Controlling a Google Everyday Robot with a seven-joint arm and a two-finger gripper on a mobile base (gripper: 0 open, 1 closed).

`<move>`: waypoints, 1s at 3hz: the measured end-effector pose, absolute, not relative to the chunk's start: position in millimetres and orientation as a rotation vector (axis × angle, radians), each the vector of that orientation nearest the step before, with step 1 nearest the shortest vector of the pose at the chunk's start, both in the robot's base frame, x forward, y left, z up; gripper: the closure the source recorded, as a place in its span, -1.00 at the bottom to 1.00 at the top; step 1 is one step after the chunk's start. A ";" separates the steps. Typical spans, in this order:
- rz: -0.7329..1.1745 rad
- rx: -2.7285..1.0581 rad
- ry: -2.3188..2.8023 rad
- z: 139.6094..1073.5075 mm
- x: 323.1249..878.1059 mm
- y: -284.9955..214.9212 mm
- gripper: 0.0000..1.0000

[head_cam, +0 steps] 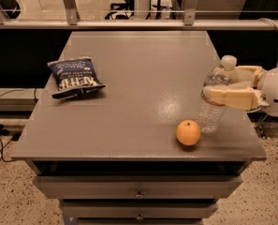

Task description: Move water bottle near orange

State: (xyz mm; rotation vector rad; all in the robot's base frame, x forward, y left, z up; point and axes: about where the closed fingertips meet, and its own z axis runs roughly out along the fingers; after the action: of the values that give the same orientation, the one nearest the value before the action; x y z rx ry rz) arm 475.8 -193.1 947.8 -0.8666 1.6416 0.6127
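The tool (219, 85), reaching in over the worktop's (143, 74) right edge, is opening around the upper body of the upright water bottle (212, 114) near the front-right corner. The orange (188, 132) lies just beside the bottle's base, toward the front edge. A blue chip bag (75, 77) lies near the left edge.

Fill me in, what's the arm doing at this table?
The robot's claw reaches in from the right and is opening around the water bottle at its label band, leaving it upright near the table's front right corner. The orange sits just left of the bottle's base; whether they touch isn't clear. A chip bag lies apart at the left.
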 end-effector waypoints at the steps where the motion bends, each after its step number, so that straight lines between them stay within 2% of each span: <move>1: 0.633 -0.890 1.623 944.4 472.8 -193.9 -0.89; 2: 0.644 -0.905 1.615 943.4 472.9 -193.4 -1.00; 3: 0.613 -0.934 1.638 945.1 471.6 -211.7 -1.00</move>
State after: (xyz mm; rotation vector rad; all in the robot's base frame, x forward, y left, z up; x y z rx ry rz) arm 471.6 -211.7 945.1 -0.9342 1.6383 0.6133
